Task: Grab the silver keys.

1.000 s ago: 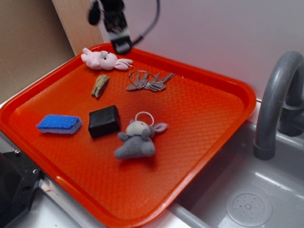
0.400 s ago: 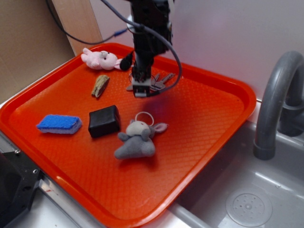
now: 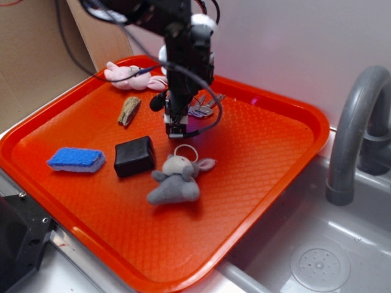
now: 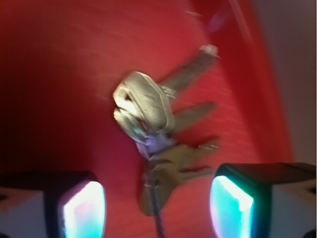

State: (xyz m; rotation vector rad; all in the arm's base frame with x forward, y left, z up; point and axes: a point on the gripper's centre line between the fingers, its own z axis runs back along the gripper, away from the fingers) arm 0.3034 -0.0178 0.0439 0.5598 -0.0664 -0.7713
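Two pads of pincer (image 4: 157,206) spread apart, released, w/ silver keys (image 4: 153,124) between.

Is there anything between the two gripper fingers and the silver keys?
No. In the wrist view only bare red tray separates the open gripper from the silver keys.

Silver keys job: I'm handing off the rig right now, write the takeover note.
Gripper: open, low over the orange tray, holding nothing.
Silver keys: flat on the tray near its far rim, partly hidden behind the arm in the exterior view. In the wrist view the lower keys lie between the two fingers, the rest just ahead.
Done: approach and rough alignment.
Left: close on the keys, then lift. The wrist view is blurred, so check contact before lifting.
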